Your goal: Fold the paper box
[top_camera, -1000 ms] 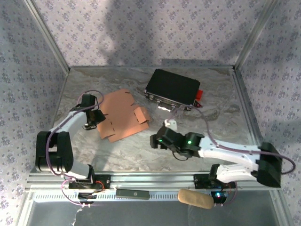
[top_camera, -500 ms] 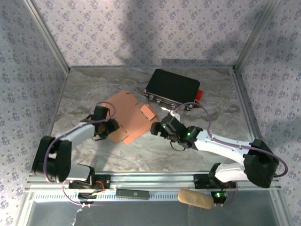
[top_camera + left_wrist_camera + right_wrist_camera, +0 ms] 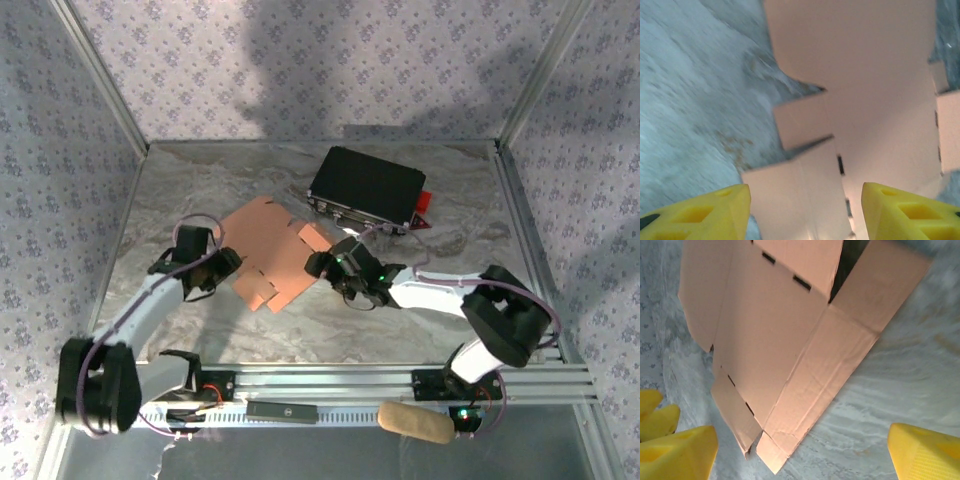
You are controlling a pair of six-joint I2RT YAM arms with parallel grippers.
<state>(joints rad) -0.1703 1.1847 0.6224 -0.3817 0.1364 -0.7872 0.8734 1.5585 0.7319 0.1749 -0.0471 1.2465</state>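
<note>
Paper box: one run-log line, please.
paper box: unfolded sheet on table | left jaws: open at its edge | right jaws: open at its edge

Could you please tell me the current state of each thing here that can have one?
Box: unfolded sheet, lying mostly flat on the table, a few flaps slightly lifted.
Case: shut, lying flat.
Left end effector: open, at the box's left edge, gripping nothing.
Right end effector: open, at the box's right edge, gripping nothing.

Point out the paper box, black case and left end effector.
paper box (image 3: 268,248): top view, centre panel.
black case (image 3: 365,188): top view, lid.
left end effector (image 3: 805,194): left wrist view, between fingertips.
</note>
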